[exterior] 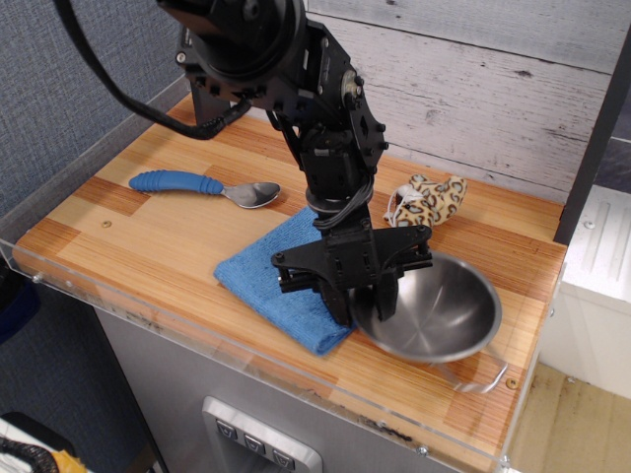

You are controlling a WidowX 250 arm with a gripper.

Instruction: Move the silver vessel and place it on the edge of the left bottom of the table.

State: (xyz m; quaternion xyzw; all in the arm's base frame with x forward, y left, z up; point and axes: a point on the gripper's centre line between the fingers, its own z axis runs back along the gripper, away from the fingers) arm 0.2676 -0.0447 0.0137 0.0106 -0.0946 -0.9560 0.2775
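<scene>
– Where's the silver vessel [434, 313]?
– Near the front right of the table [128, 241], a shiny round steel bowl tipped up on its left side, one wire loop handle poking out at its lower right
</scene>
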